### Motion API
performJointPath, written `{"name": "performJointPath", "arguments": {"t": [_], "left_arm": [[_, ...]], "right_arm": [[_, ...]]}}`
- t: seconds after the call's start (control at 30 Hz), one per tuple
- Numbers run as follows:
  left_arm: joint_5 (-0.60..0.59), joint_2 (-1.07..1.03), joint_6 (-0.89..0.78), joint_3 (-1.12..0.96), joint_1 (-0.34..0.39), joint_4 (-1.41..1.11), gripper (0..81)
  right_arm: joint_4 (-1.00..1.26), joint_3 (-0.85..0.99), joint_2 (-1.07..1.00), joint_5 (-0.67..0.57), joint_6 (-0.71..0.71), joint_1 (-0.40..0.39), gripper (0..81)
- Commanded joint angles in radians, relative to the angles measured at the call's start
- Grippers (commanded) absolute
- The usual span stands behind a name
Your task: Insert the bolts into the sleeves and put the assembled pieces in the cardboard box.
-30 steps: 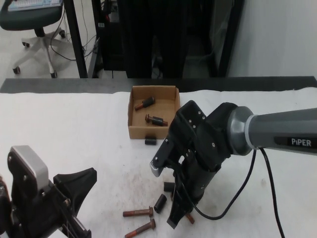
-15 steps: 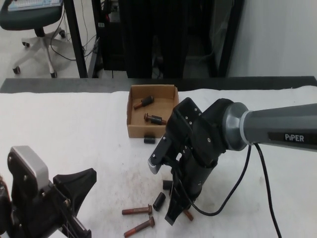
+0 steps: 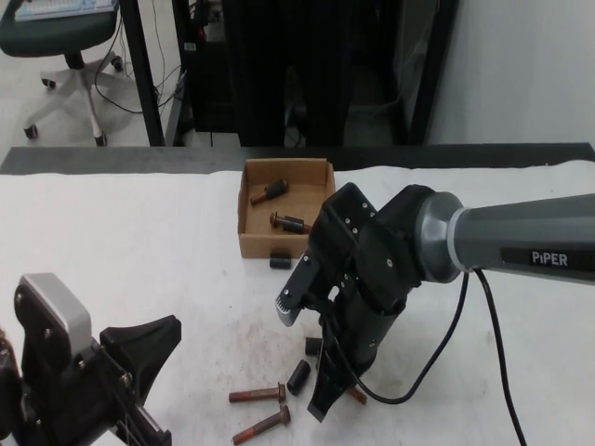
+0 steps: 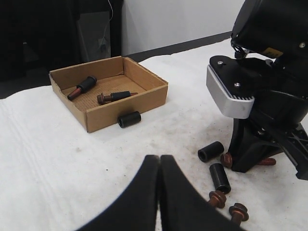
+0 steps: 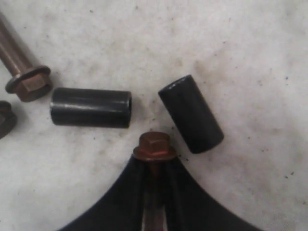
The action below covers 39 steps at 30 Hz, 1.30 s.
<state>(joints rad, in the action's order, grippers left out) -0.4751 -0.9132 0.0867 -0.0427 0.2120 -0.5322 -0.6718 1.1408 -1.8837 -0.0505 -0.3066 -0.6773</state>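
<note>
My right gripper (image 5: 154, 164) is shut on a copper bolt (image 5: 154, 146) lying on the white cloth, its hex head poking out past the fingertips. Two loose black sleeves (image 5: 91, 107) (image 5: 191, 113) lie just ahead of that head. In the high view the right gripper (image 3: 325, 403) points down at the near centre, beside the sleeves (image 3: 298, 377). Two more bolts (image 3: 257, 395) (image 3: 262, 426) lie to its left. The cardboard box (image 3: 251, 243) farther back holds two assembled pieces (image 3: 272, 192) (image 3: 293, 223). My left gripper (image 4: 159, 160) hovers shut and empty at the near left.
One black sleeve (image 3: 281, 262) lies on the cloth right against the box's near wall. The bench's back edge runs behind the box, with dark racks and an office chair beyond. Bare cloth stretches to the left of the box.
The right arm has shifted slightly left and settled lower over the bolt. The left arm has kept still.
</note>
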Motion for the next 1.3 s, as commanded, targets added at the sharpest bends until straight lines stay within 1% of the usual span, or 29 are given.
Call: {"name": "performJointPath", "arguments": {"t": [0.0, 0.17, 0.27, 0.4, 0.5, 0.63, 0.8, 0.9, 1.0, 1.13, 1.27], "left_arm": [[0.002, -0.001, -0.005, 0.001, 0.003, -0.003, 0.1], [0.002, -0.001, -0.005, 0.001, 0.003, -0.003, 0.1], [-0.009, -0.001, -0.013, -0.002, 0.003, -0.003, 0.1], [-0.047, -0.001, -0.048, -0.020, 0.003, -0.003, 0.1], [-0.058, -0.001, -0.078, -0.040, 0.027, -0.003, 0.1], [-0.054, -0.001, -0.095, -0.074, 0.078, 0.018, 0.1], [0.050, -0.004, -0.080, -0.202, 0.169, 0.185, 0.1], [0.083, -0.024, -0.021, -0.316, 0.217, 0.299, 0.1], [0.142, -0.091, 0.063, -0.455, 0.254, 0.453, 0.1], [0.154, -0.245, 0.208, -0.663, 0.272, 0.728, 0.1], [0.154, -0.437, 0.300, -0.873, 0.272, 0.960, 0.1]], "right_arm": [[-0.017, -0.003, -0.029, 0.033, -0.012, 0.001, 0.9], [-0.152, 0.020, 0.004, 0.034, -0.058, 0.001, 0.8], [-0.196, 0.022, 0.077, 0.034, -0.077, 0.001, 0.8], [-0.134, 0.022, 0.197, 0.034, -0.082, 0.006, 0.8], [-0.045, 0.022, 0.276, 0.026, -0.042, 0.025, 0.8], [0.038, 0.022, 0.342, 0.013, 0.007, 0.065, 0.8], [0.045, 0.022, 0.361, 0.007, 0.027, 0.119, 0.8], [0.045, 0.022, 0.361, -0.070, 0.046, 0.155, 0.8], [0.049, 0.022, 0.361, -0.149, 0.053, 0.197, 0.8], [0.040, 0.022, 0.361, -0.172, 0.053, 0.247, 0.8], [0.004, 0.022, 0.358, -0.173, 0.053, 0.305, 0.8]]}}
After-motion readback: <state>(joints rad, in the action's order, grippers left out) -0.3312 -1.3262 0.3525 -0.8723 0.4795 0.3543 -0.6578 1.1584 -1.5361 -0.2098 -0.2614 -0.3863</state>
